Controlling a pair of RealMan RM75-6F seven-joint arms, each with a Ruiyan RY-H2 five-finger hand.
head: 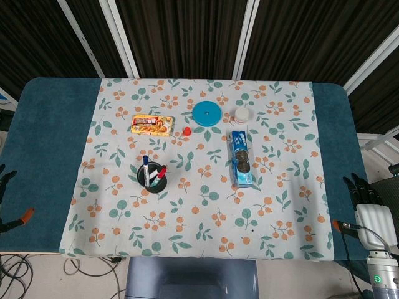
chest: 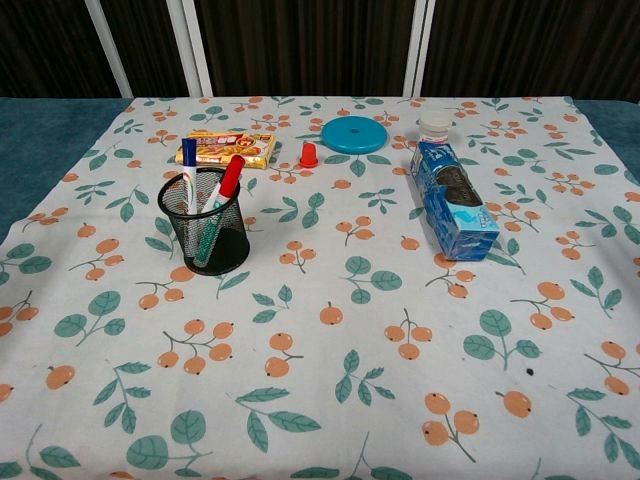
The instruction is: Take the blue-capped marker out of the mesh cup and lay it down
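My right hand (head: 366, 194) sits off the right edge of the table (head: 50, 156), near its front corner, dark fingers pointing away from me over the white wrist housing. The head view shows the fingers bunched close together; whether they are curled or merely straight I cannot tell. Nothing is in it. My left hand (head: 5, 177) shows only as a few dark fingertips at the picture's left border, beside the table's left edge; its state cannot be judged, and most of it is cut off. The chest view shows neither hand.

The floral cloth (head: 206, 205) covers the table's middle, leaving teal strips at both side edges. The blue biscuit box (chest: 455, 205) lies toward the right side of the cloth. The blue lid (chest: 354, 133) lies flat near the far edge. The yellow snack pack (chest: 228, 147) lies left of it. The mesh cup (chest: 208, 226) stands upright on the left half of the cloth. The blue-capped marker (chest: 189, 162) stands in it, cap up, beside a red-capped marker (chest: 230, 176); their lower barrels are veiled by mesh.
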